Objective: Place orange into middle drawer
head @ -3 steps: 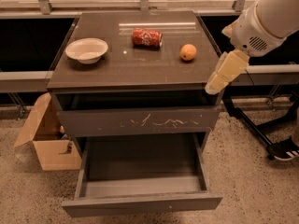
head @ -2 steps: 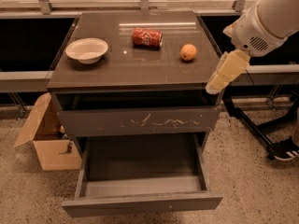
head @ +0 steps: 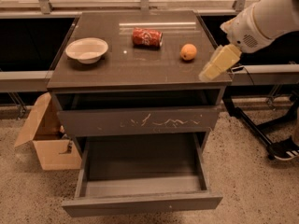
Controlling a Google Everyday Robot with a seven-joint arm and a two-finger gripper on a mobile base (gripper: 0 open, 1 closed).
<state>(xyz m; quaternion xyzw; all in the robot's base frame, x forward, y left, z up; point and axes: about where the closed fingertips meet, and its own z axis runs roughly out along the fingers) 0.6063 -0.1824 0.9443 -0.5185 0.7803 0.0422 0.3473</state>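
- On the dark surface: orange, one, resting free with nothing touching it. All places below are given from the orange.
- Just right of the orange and a little toward the front: gripper, one, cream-coloured, hanging at the surface's right edge and apart from the fruit. Whether it is apart or together cannot be told here; it holds nothing visible.
- Left of the orange and slightly behind: red soda can, one, lying on its side.
- Well left of the orange: white bowl, one, upright, apparently empty.
- Below and in front of the orange: scratched drawer front, one, pulled partly out.
- Lower again, under the orange's side of the cabinet: middle drawer, one, pulled out, with nothing seen inside.
- Far down-left of the orange, on the floor: cardboard box, one, flaps open.
- Step in hand, by judgement: the approach to the pick. The fruit is not yet grasped and the drawer already stands open.
- Next move, by judgement: carry the gripper leftward and over the orange, set the jaws either side of it, and close. A round fruit may roll if nudged off-centre.
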